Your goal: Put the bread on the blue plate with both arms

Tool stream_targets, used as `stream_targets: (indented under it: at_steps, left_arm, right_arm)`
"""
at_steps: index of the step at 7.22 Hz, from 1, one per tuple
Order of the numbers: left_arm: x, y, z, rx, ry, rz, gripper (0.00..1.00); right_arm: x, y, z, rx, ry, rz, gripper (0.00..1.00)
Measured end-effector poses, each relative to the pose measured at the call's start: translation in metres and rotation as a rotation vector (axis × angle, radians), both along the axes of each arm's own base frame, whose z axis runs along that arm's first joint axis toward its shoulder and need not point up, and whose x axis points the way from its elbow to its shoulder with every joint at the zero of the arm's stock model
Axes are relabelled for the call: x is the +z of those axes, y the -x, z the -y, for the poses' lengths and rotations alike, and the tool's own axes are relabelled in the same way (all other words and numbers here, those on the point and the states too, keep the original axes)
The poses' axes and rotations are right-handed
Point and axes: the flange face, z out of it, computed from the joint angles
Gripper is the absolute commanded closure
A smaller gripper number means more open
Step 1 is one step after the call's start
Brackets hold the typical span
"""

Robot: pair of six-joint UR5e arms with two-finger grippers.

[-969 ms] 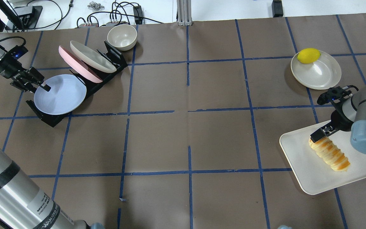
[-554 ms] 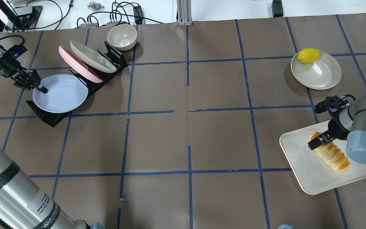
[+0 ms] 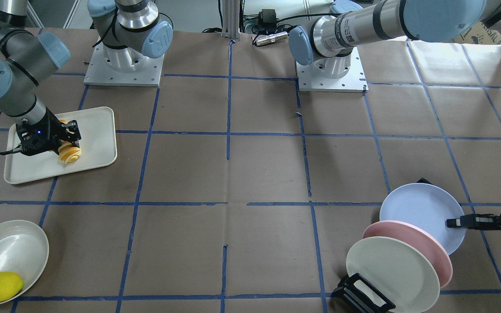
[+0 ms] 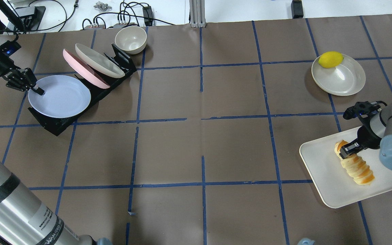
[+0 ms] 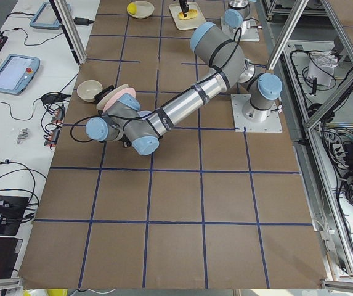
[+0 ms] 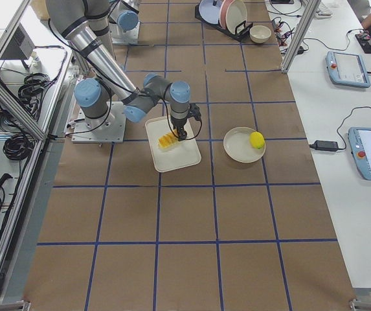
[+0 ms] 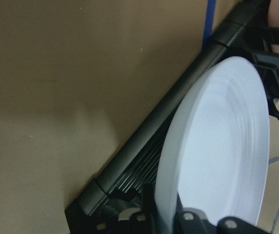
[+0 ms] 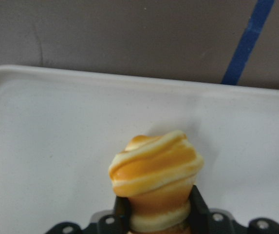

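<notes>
The blue plate (image 4: 60,97) leans at the front end of a black rack; it also shows in the front view (image 3: 420,211) and the left wrist view (image 7: 222,146). My left gripper (image 4: 37,90) is shut on its left rim, with the rim between the fingers in the left wrist view. The bread (image 4: 356,166), striped orange and cream, lies on a cream tray (image 4: 322,177) at the right. My right gripper (image 4: 347,150) is closing around the bread's far end; in the right wrist view its fingers (image 8: 122,212) are on both sides of the roll (image 8: 154,170).
A pink plate (image 4: 80,66) and a cream plate (image 4: 97,59) stand in the black rack (image 4: 114,81) behind the blue plate. A cream bowl (image 4: 130,39) sits behind the rack. A lemon (image 4: 330,59) lies on a cream plate (image 4: 345,80) at the far right.
My left gripper has closed on the blue plate and raised it a little. My right gripper has come down over the bread's end and is closing on it.
</notes>
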Motion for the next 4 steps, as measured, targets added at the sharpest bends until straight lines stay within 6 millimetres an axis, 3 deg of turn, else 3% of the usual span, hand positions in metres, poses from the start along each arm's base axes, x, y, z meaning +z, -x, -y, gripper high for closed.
stream_targets:
  at_steps: [2, 4]
  left_arm:
    - [0.033, -0.006, -0.009, -0.001, 0.006, 0.001, 0.96]
    - [0.071, -0.005, -0.034, -0.018, -0.018, -0.018, 0.98]
  right_arm:
    - [0.064, -0.014, 0.022, -0.045, -0.052, 0.007, 0.81]
    - [0.135, -0.049, 0.044, -0.101, -0.069, -0.013, 0.8]
